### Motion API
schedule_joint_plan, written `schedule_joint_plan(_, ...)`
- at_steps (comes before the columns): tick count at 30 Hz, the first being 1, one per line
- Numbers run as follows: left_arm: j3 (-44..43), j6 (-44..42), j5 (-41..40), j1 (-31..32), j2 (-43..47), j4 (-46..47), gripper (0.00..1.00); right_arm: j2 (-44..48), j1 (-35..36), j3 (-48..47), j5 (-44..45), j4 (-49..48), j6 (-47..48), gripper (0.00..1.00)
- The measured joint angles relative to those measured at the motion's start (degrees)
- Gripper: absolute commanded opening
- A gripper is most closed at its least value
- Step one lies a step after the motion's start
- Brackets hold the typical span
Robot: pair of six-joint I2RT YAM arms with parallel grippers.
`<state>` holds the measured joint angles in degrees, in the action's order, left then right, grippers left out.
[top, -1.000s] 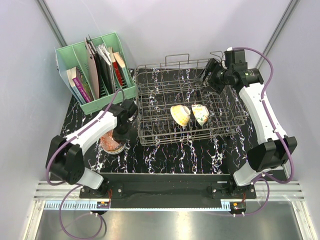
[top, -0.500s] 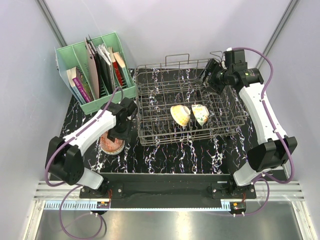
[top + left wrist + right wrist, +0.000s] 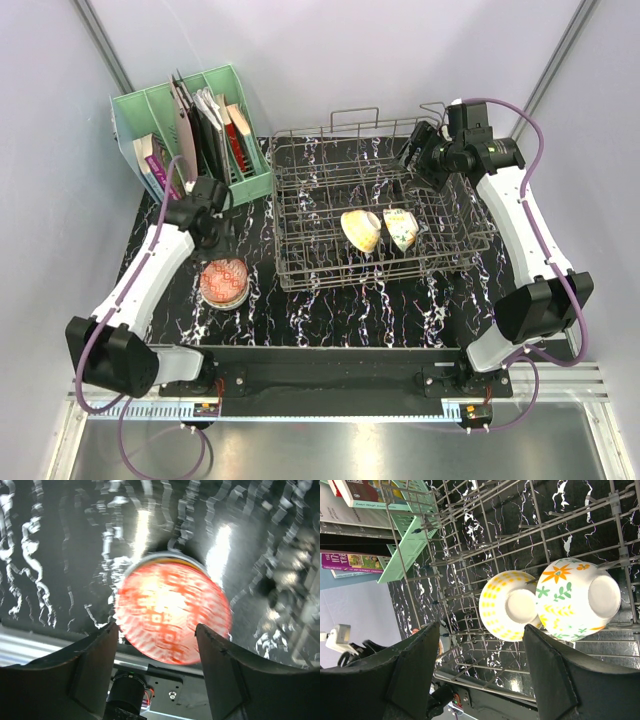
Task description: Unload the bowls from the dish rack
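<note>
The grey wire dish rack (image 3: 300,210) stands mid-table and holds two bowls on their sides: a yellow-dotted one (image 3: 360,230) and a floral one (image 3: 400,228). The right wrist view shows the same yellow bowl (image 3: 507,605) and floral bowl (image 3: 577,597) through the rack wires (image 3: 470,545). My right gripper (image 3: 413,155) hangs open over the rack's back right corner, its jaws (image 3: 481,627) empty. A red-pink patterned bowl (image 3: 223,283) sits upright on the table, left of the rack. My left gripper (image 3: 212,232) hovers open above that red-pink bowl (image 3: 172,612) without touching it.
A green file holder (image 3: 190,140) with books stands at the back left, close to the left arm, and shows again as the green file holder (image 3: 410,545) in the right wrist view. Black marbled mat (image 3: 340,310) covers the table. Grey walls close in on both sides.
My left gripper opened and let go of the red-pink bowl, then rose and drew back toward the far left. The bowl stays on the mat. The right arm barely moved.
</note>
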<state>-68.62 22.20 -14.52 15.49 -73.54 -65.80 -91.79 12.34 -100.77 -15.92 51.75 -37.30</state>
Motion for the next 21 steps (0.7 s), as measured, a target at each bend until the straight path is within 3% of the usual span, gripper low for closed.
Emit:
schedule_joint_plan(15,5.7,-2.8,3.7,-12.0,-3.2,6.1,0.65,0.0,0.0,0.9,-0.1,-0.3,0.0,0.77)
schedule_joint_plan(21,7.0,-3.2,5.4,-12.3,-5.1,8.6,0.51,0.0,0.0,1.6,-0.1,-1.0,0.0,0.77)
